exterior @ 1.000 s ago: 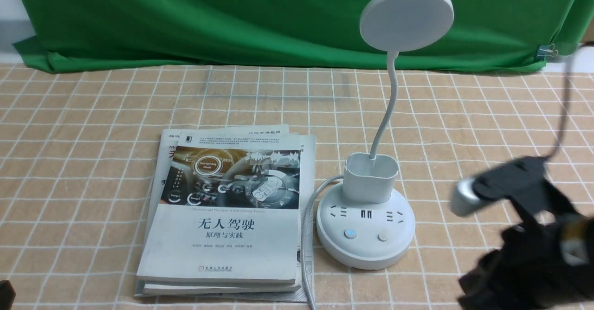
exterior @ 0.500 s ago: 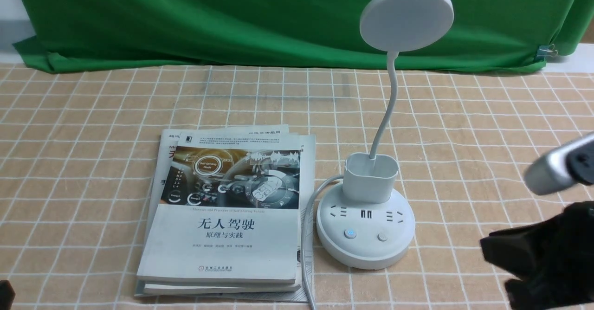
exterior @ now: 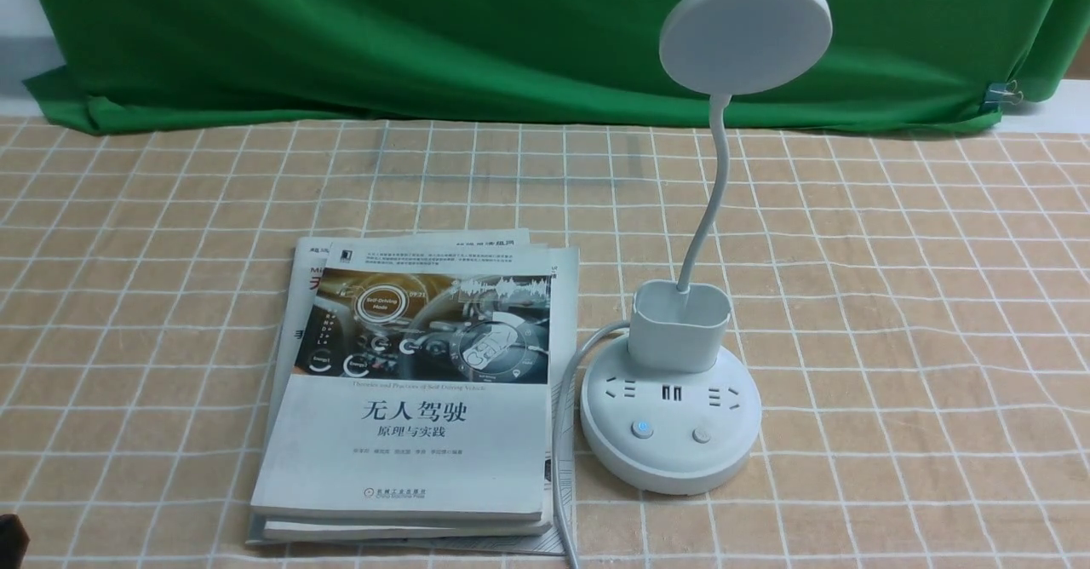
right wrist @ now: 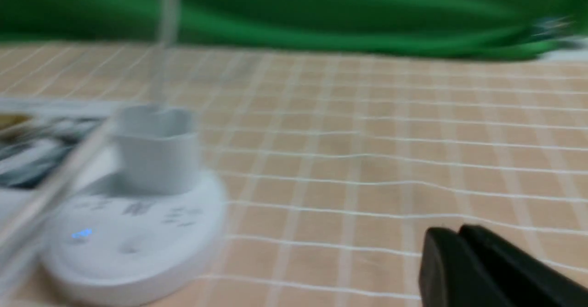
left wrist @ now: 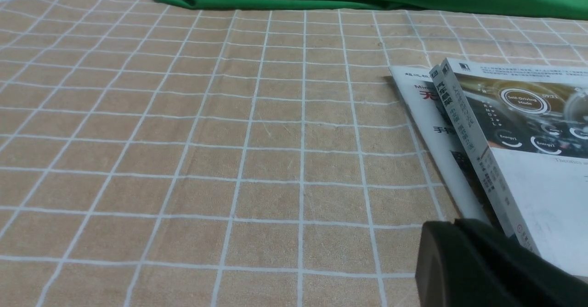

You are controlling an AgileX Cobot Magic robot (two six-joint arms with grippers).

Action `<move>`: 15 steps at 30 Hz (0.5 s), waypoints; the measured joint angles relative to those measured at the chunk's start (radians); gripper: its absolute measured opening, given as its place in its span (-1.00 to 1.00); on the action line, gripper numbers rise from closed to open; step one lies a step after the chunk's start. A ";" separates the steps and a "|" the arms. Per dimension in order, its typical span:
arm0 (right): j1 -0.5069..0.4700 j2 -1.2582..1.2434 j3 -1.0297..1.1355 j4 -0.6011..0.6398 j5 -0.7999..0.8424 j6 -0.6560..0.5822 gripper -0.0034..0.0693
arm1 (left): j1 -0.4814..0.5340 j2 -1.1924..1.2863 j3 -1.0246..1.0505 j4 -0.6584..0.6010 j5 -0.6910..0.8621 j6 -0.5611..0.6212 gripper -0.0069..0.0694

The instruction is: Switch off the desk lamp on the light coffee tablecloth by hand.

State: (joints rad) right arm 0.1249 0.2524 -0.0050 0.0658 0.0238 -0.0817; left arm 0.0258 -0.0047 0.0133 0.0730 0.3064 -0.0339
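Moved: the right arm, a dark bulk over the near right corner of the table a second earlier, had gone from the front view altogether. Nothing else on the table had shifted.
Left gripper (left wrist: pixel 452 228): it sat low by the near left corner, jaws pressed together on nothing, close to the near corner of the books.
Books (exterior: pixel 417 407): a stack lay flat left of centre, toward the near edge, on the light coffee tablecloth (exterior: pixel 894 296).
Cord (exterior: pixel 562 433): it was white and ran off the near edge between the books and the lamp.
Desk lamp (exterior: pixel 671 420): it stood upright right of centre, just beside the books, its disc head up against the green backdrop (exterior: pixel 426 32).
Buttons: the left button (exterior: pixel 643 429) showed a small blue light, while the right button (exterior: pixel 702 435) was plain.
Right gripper (right wrist: pixel 452 235): it showed only in its own blurred wrist view, clenched on nothing, well up over bare cloth and clear of the lamp's base.
Meaning for the task: I took the retreat with closed fingers as the press being over and the arm heading home. I could not tell from the disc whether the light was out, though no glow fell on the cloth beneath it.
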 joint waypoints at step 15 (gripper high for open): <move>-0.037 -0.250 0.011 -0.012 0.228 -0.057 -0.81 | 0.000 0.000 0.000 0.000 0.001 0.000 -0.81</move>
State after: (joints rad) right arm 0.0875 0.0022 0.0056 0.0538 0.2516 -0.1383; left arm 0.0258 -0.0047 0.0133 0.0730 0.3071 -0.0339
